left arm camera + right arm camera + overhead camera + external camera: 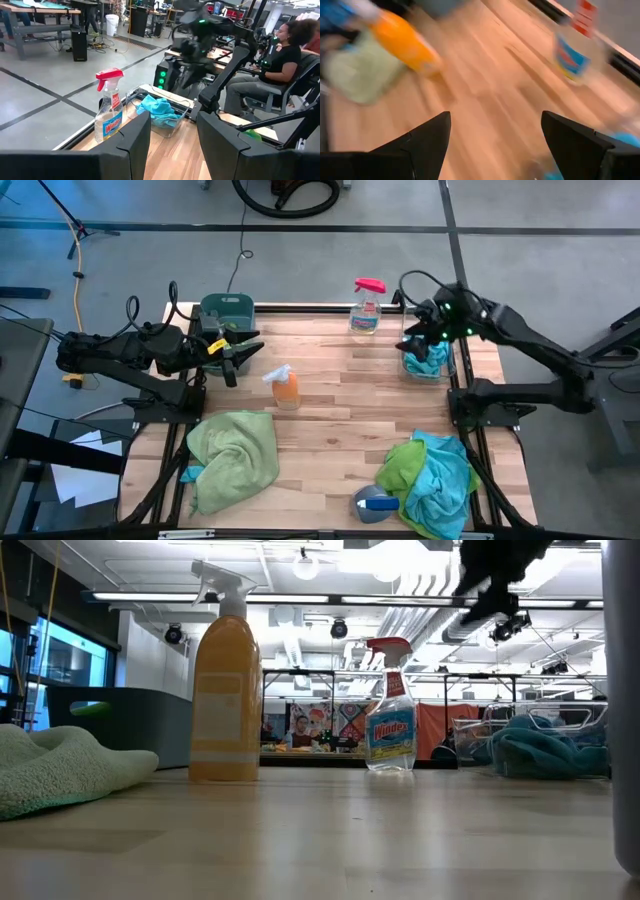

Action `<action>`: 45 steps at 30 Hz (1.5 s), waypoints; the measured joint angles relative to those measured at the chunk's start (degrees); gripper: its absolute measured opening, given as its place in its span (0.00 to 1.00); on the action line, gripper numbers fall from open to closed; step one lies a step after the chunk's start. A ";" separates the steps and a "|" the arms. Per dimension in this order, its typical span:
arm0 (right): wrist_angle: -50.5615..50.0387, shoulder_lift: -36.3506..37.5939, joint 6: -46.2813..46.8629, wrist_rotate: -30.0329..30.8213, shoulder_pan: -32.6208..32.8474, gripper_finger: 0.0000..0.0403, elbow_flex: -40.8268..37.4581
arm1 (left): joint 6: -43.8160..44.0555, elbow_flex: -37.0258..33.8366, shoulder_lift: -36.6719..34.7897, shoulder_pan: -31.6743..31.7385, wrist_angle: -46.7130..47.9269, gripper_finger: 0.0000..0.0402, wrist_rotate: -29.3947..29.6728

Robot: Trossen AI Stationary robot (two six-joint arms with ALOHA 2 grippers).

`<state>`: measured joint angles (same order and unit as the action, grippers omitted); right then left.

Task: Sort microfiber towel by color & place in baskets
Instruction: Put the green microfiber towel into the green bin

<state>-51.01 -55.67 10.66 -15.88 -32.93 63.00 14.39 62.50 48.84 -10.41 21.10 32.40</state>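
Right pincer (418, 340) gapes empty above the clear basket (426, 366) (blue towel (430, 360) inside, bunched).

Table (330, 395): light wood-plank top in a dark frame.
- Far left: dark teal-green basket (227, 311).
- Far centre: clear spray bottle (366, 307), red trigger, blue label.
- Far right: clear basket (426, 360) containing a blue towel (428, 362).
- Centre-left: orange spray bottle (284, 386).
- Near left: crumpled light green towel (235, 455).
- Near right: heap of green and blue towels (432, 478), a blue-capped object (374, 502) just beside it.
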 joint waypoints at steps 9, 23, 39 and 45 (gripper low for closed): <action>34.85 7.50 15.72 8.03 17.56 0.76 -10.87 | -0.09 0.00 0.00 -0.01 0.00 0.37 0.00; 56.41 0.17 5.97 12.46 24.50 0.76 -13.63 | -4.53 0.02 0.01 0.00 0.02 0.37 1.43; 45.68 0.34 19.78 5.66 26.90 0.76 -13.55 | -3.97 0.02 0.00 0.00 3.01 0.37 1.53; 29.12 0.34 33.44 -0.64 35.24 0.76 -13.55 | -3.54 0.02 0.02 0.00 4.65 0.37 1.53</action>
<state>-21.89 -55.33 44.10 -16.52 2.32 49.45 10.85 62.52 48.86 -10.41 25.75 33.93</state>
